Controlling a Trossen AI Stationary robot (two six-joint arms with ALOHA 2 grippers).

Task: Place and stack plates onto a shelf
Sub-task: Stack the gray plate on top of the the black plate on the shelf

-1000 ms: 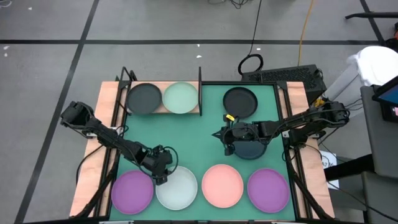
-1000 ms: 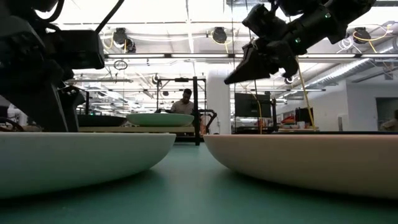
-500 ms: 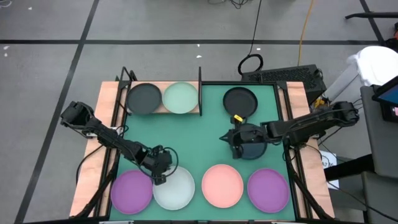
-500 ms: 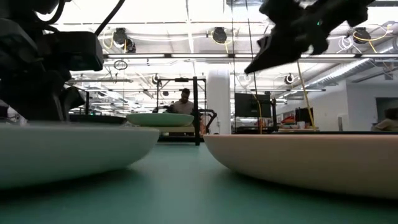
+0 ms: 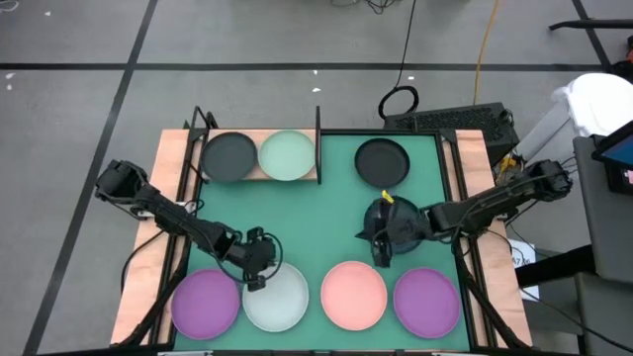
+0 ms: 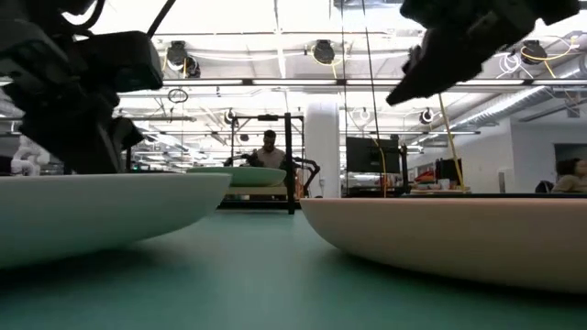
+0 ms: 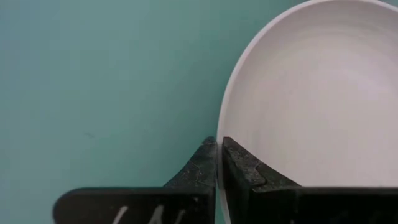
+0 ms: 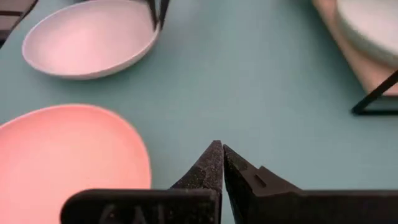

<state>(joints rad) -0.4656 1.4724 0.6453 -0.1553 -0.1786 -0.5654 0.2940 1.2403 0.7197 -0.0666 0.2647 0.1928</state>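
My left gripper (image 5: 259,269) is shut on the far-left rim of the white plate (image 5: 279,301), which stands in the near row between a purple plate (image 5: 208,303) and the pink plate (image 5: 353,295). Another purple plate (image 5: 427,302) lies at the near right. The shelf (image 5: 252,176) at the far left carries a dark plate (image 5: 229,155) and a pale green plate (image 5: 288,155). A black plate (image 5: 382,161) rests on the mat. My right gripper (image 5: 376,244) is shut on nothing, raised above the mat (image 6: 408,87). A dark plate (image 5: 407,214) lies mostly hidden under it. My left gripper pinches the white plate's rim (image 7: 219,138) between its two fingers, one inside the plate and one outside. The fingers come down on the rim from above, on the plate's far-left side. In the low view the plate (image 6: 101,211) looks raised on the held side.
The green mat (image 5: 326,213) has free room in its middle, between the shelf and the near row. Black upright posts (image 5: 318,143) stand at the shelf's ends. A person (image 6: 269,151) shows in the room beyond the table.
My left gripper has shut on the white plate's rim, and the plate has come up a little and shifted slightly toward the table's left edge. My right gripper, still shut, has moved toward the table's right and near edges.
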